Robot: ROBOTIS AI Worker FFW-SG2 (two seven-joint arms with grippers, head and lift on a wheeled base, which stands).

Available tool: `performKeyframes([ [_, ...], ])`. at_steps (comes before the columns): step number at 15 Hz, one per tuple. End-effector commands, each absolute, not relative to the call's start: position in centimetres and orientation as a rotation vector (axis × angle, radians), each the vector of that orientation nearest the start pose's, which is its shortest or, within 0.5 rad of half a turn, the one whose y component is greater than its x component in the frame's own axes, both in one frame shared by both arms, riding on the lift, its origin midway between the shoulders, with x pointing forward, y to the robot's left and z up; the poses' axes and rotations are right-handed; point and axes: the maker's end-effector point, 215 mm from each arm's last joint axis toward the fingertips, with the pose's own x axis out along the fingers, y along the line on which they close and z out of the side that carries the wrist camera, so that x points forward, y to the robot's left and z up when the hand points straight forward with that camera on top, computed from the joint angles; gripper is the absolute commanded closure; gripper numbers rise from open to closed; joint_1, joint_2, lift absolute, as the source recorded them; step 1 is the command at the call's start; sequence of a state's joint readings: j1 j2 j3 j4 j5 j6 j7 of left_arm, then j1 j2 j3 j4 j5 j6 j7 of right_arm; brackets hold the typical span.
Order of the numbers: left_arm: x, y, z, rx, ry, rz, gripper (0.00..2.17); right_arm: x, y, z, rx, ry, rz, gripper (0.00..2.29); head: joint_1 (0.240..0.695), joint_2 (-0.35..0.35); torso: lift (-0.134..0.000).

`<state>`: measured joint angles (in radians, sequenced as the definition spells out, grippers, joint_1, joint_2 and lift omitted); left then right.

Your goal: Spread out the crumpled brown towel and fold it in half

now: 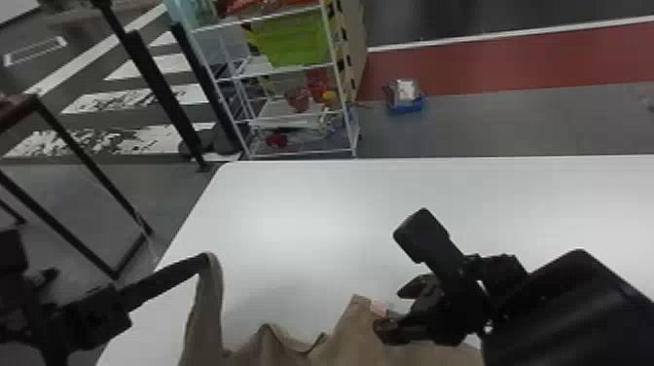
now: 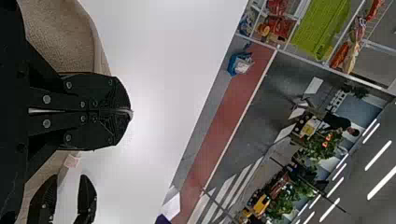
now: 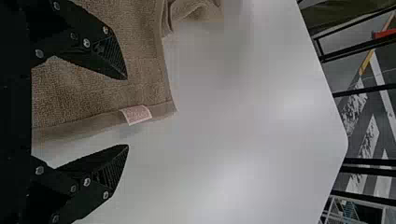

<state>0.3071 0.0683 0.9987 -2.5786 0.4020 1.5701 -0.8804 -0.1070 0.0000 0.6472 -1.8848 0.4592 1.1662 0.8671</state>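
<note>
The brown towel (image 1: 408, 353) lies rumpled at the table's near edge, with a raised strip hanging from my left gripper (image 1: 204, 260). In the left wrist view, the fingers of my left gripper (image 2: 130, 112) are pressed together on a bit of the towel (image 2: 63, 35). On the right, my right gripper (image 1: 390, 312) is at the towel's tagged corner. Seen from the right wrist, my right gripper (image 3: 126, 112) stands open, its fingers on either side of the towel's hemmed edge by the pale tag (image 3: 136, 114); the towel (image 3: 102, 93) is not pinched.
The white table (image 1: 301, 209) stretches away beyond the towel. Past its far edge stand a white wire shelf (image 1: 297, 117) with a green bin and a blue box (image 1: 406, 104) on the floor. A dark metal frame (image 1: 92, 170) stands to the left of the table.
</note>
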Motion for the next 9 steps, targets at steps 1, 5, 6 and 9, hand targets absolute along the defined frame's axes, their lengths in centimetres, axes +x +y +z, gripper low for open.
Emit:
performKeyframes([
  [1, 31.1, 38.5, -28.1, -0.485, 0.544, -0.201, 1.33, 38.9, 9.6, -45.0, -0.332, 0.837, 1.078, 0.44, 0.695, 0.350, -0.124],
  [5, 31.0, 38.6, -28.3, -0.485, 0.551, -0.196, 1.33, 39.6, 10.5, -44.5, -0.333, 0.807, 1.110, 0.44, 0.695, 0.350, -0.124],
  [6, 31.0, 38.6, -28.3, -0.484, 0.550, -0.197, 1.33, 39.7, 10.5, -44.4, -0.334, 0.808, 1.110, 0.47, 0.695, 0.350, -0.124],
  [9, 31.2, 38.5, -28.4, -0.480, 0.553, -0.196, 1.33, 40.0, 10.9, -44.9, -0.318, 0.830, 1.135, 0.47, 0.695, 0.350, -0.124],
])
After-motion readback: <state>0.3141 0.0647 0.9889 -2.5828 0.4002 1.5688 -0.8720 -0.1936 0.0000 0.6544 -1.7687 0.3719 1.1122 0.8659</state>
